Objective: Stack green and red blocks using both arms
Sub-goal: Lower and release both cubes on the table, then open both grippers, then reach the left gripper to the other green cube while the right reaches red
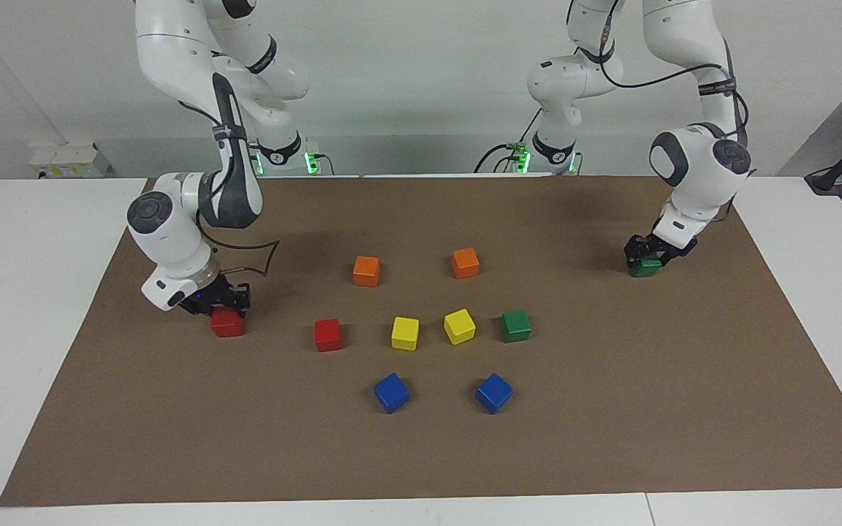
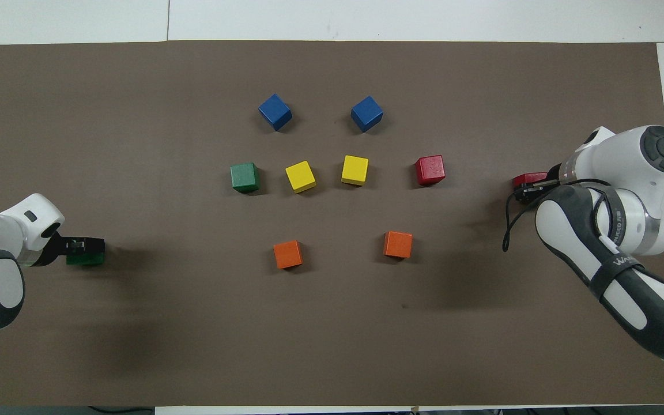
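No stack exists yet. In the facing view's left middle, the right gripper (image 1: 222,305) pinches a red block (image 1: 228,322) low over the table (image 1: 611,409). At right, higher in the frame, the left gripper (image 1: 649,256) lets go of a green block (image 1: 644,267). The other red block (image 1: 327,334) and the other green block (image 1: 516,326) sit mid-frame, uncovered.

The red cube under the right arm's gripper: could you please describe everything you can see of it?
The small glossy bright red cube looks like painted wood, with flat faces and crisp edges. It sits at the right arm's end of the brown paper mat, apart from the other cubes. The right gripper clasps its sides; part of its top and its front face show. Whether it rests on the mat or hangs just above cannot be told.
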Controlling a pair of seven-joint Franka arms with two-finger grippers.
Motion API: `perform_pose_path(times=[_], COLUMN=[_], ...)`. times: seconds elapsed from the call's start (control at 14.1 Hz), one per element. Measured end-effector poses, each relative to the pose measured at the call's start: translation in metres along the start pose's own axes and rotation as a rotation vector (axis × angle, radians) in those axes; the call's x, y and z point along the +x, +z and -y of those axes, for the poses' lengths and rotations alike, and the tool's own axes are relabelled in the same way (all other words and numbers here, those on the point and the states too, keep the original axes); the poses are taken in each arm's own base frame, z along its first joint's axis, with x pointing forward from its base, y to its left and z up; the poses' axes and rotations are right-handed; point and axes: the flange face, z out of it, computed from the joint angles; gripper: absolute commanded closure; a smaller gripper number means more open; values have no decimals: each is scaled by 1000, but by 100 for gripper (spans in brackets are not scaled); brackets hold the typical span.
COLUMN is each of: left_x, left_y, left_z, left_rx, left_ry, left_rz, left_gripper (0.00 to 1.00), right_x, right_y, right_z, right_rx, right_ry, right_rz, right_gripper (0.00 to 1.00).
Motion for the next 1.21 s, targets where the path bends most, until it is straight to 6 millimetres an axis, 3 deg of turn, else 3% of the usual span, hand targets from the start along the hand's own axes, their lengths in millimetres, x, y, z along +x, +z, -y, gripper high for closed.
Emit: perform_pose_path(times=[0.14,0.28,0.43,0.57,0.71,0.85,1.0,1.21], left_x=[17,44,81,109,125,135,141,151], left_y=[-25,-70,-121,-142,-143,-138,-124,-95], left_z=[-1,-10,-43,-89,-144,-191,-225,-257], left_rx=[-4,-9,-10,-5,-16,-27,-25,-21], left_ry=[14,44,96,85,50,31,22,-10], left_rz=[17,43,53,41,30,30,43,50], left_gripper=[0,0,0,0,0,0,0,0], right_x=[0,1,6,14,25,37,47,59], right_y=[1,1,-15,-60,-123,-167,-177,-162], right_z=[0,0,-1,1,19,58,114,179], right_rx=[0,0,0,0,-4,-10,-10,-17], right_ry=[0,0,0,-5,-27,-2,52,66], right_rz=[1,0,8,38,48,23,-4,-33], right_gripper=[0,0,0,0,0,0,0,0])
